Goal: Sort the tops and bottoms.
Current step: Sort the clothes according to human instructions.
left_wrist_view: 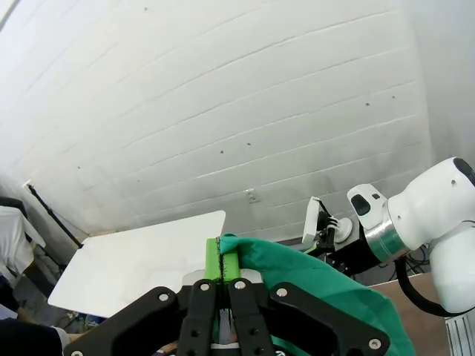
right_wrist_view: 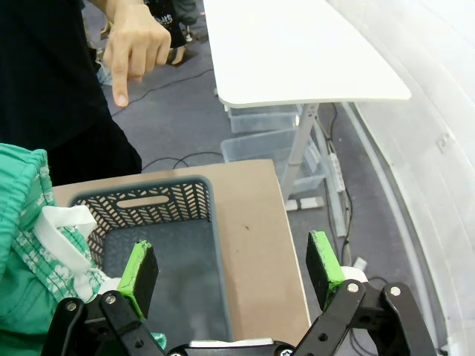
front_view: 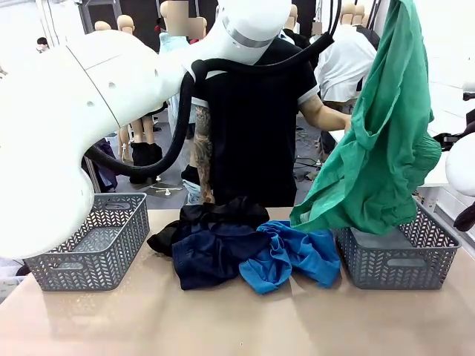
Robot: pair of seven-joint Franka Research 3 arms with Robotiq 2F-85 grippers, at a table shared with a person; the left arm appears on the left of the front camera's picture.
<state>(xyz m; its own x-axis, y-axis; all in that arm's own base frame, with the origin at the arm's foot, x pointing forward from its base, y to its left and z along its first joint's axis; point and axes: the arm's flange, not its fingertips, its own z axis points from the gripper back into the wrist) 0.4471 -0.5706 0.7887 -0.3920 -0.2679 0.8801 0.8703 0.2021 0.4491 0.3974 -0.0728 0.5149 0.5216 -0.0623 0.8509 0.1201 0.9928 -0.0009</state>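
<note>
The emerald green garment [front_view: 386, 141] hangs from the top of the front view down over the right-hand grey basket [front_view: 401, 259]. My left gripper [left_wrist_view: 223, 261] is shut on its upper edge, with green cloth [left_wrist_view: 319, 289] trailing off to the right. On the table lie the black garment [front_view: 215, 216], the navy one [front_view: 211, 256] and the bright blue one [front_view: 293, 256], heaped together. My right gripper [right_wrist_view: 231, 265] stands open above the same basket [right_wrist_view: 171, 222], nothing between its pads; the green garment [right_wrist_view: 30, 259] hangs at its left.
A second grey basket [front_view: 96, 245] stands at the table's left. A person in a black T-shirt [front_view: 252, 119] stands at the far side; a hand [right_wrist_view: 137, 48] points a finger down toward the right basket. A white side table [right_wrist_view: 297, 52] stands beyond.
</note>
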